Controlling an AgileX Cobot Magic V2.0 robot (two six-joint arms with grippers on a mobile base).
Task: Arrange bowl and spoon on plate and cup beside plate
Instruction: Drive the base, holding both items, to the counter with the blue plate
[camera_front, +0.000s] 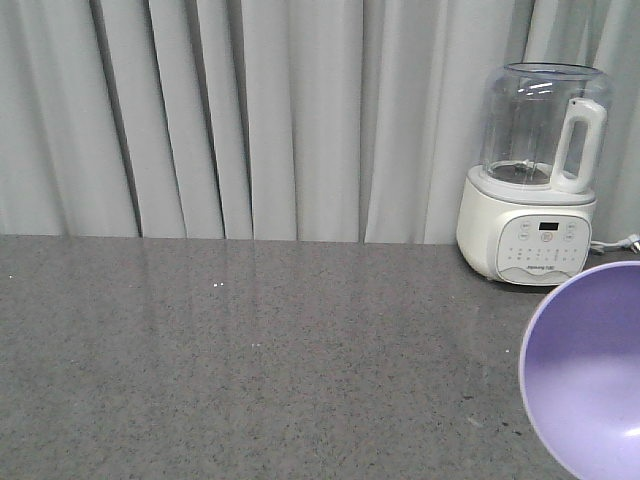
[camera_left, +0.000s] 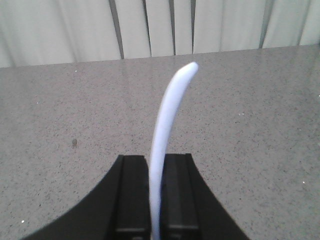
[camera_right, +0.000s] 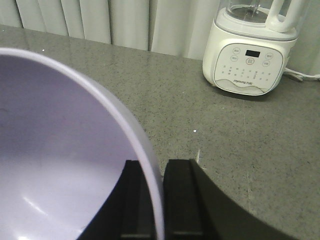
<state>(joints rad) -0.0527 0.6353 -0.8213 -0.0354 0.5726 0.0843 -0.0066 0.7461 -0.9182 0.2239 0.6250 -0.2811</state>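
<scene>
A pale bluish-lavender spoon (camera_left: 170, 115) stands edge-on between the black fingers of my left gripper (camera_left: 157, 165), which is shut on it, held above the grey counter. In the right wrist view the lavender bowl (camera_right: 60, 165) fills the left side; my right gripper (camera_right: 156, 170) is shut on its rim, one finger inside and one outside. The front view shows the same bowl (camera_front: 590, 370) tilted toward the camera at the lower right, lifted off the counter. The plate and the cup are out of view. Neither gripper shows in the front view.
A white blender (camera_front: 533, 175) with a clear jug stands at the back right of the grey speckled counter (camera_front: 250, 350), also the blender (camera_right: 252, 45) in the right wrist view. Pale curtains (camera_front: 250, 110) hang behind the counter.
</scene>
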